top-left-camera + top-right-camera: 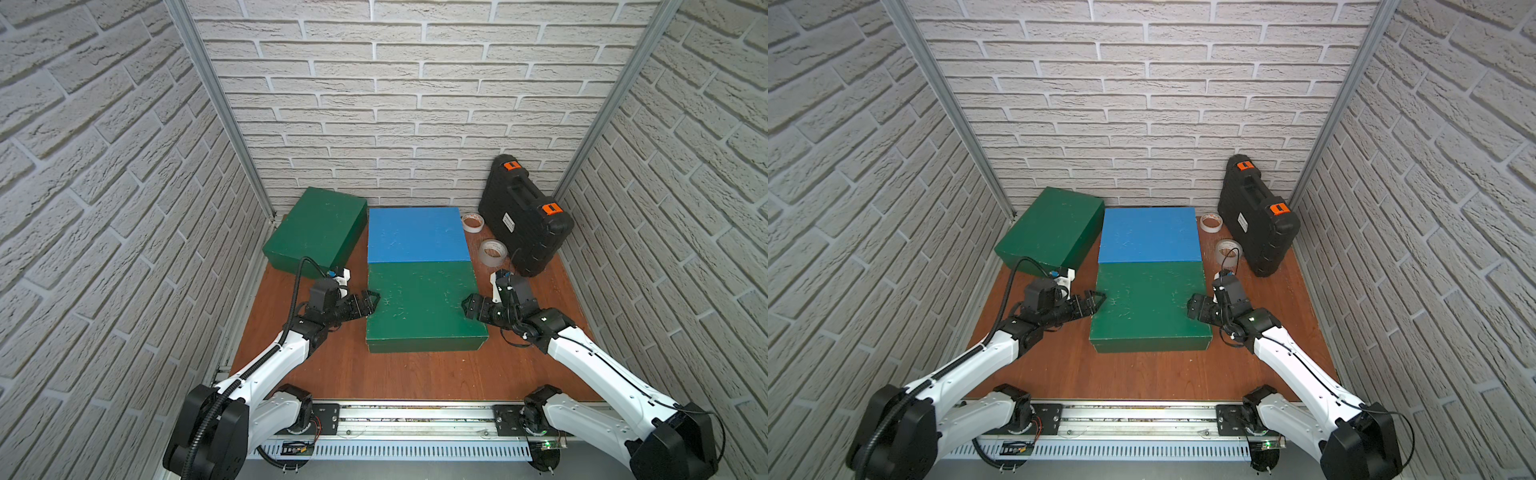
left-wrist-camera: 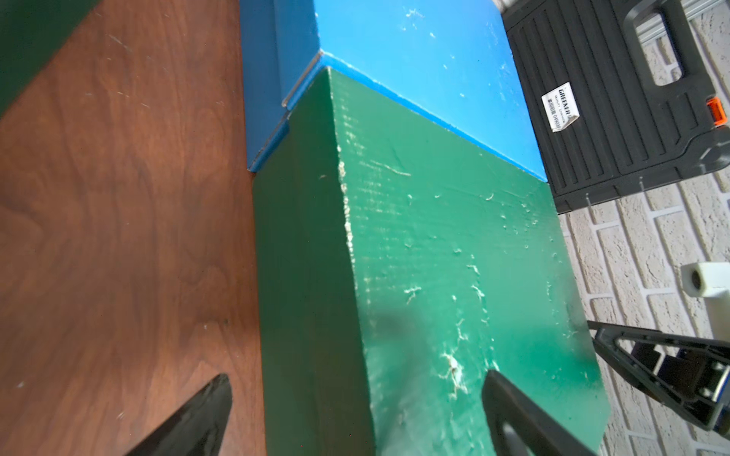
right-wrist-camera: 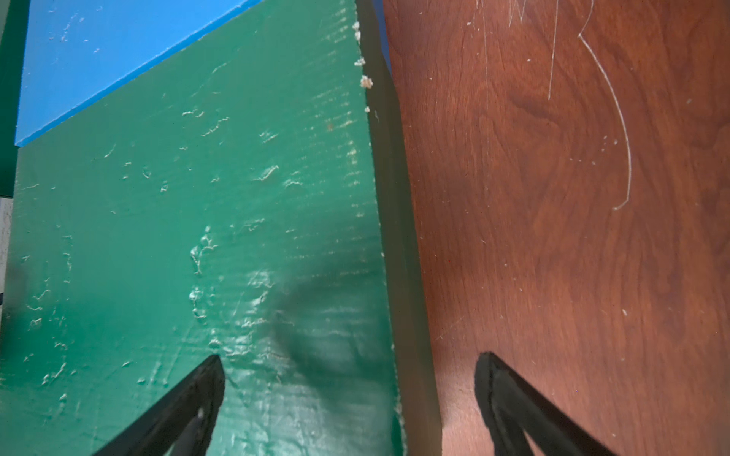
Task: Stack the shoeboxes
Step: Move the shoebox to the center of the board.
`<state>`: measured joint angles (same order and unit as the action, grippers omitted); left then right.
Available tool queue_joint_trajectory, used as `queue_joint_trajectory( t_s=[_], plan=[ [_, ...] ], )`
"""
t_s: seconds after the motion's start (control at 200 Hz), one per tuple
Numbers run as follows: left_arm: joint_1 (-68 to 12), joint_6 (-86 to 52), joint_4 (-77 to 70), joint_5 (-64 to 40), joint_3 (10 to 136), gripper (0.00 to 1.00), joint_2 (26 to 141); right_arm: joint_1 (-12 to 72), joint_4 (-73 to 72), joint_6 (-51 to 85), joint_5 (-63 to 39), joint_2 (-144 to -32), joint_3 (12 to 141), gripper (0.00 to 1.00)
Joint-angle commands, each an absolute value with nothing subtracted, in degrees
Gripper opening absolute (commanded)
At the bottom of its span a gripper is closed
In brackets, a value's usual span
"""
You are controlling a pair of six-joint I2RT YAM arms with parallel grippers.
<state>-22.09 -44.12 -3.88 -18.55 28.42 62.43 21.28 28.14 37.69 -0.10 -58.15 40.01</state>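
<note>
Three shoeboxes lie on the wooden table [image 1: 374,374]. A dark green one [image 1: 318,230] sits angled at the back left, a bright blue one [image 1: 415,235] at the back centre, and a scuffed green one [image 1: 424,307] butts against the blue one's front. My left gripper [image 1: 372,301] is open at the front green box's left edge, one finger over the lid and one beside the wall [image 2: 308,316]. My right gripper [image 1: 469,307] is open at its right edge, straddling it the same way [image 3: 349,356]. Nothing is gripped.
A black plastic case with orange latches [image 1: 525,216] leans at the back right corner. Two tape rolls [image 1: 472,222] [image 1: 493,251] lie between it and the blue box. Brick-patterned walls close in on three sides.
</note>
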Motion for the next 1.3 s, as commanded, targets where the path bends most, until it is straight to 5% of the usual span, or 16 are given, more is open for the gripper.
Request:
queue_joint_trajectory(
  t_s=[0.0,0.235,0.43,0.855,1.295],
  plan=[
    [-23.0,-44.9,-10.2,-19.7,27.6,0.98,64.4,22.0,24.8,38.9,0.0,-58.0,39.0,0.99],
    [-19.3,-40.4,-4.4,-15.0,36.9,0.98,67.2,21.6,24.9,33.1,8.3,-62.0,45.7,0.99],
    [-11.0,-42.3,-9.7,-21.8,45.2,0.98,75.6,18.5,23.3,30.1,5.8,-75.4,58.3,0.99],
    [-9.5,-40.9,-1.4,-27.4,73.2,0.98,105.8,10.9,26.5,27.4,-4.2,-108.2,86.5,0.96],
    [-11.5,-41.0,-0.4,-29.0,78.8,0.98,112.8,11.3,24.2,27.2,-8.8,-114.3,89.0,0.92]
  ],
)
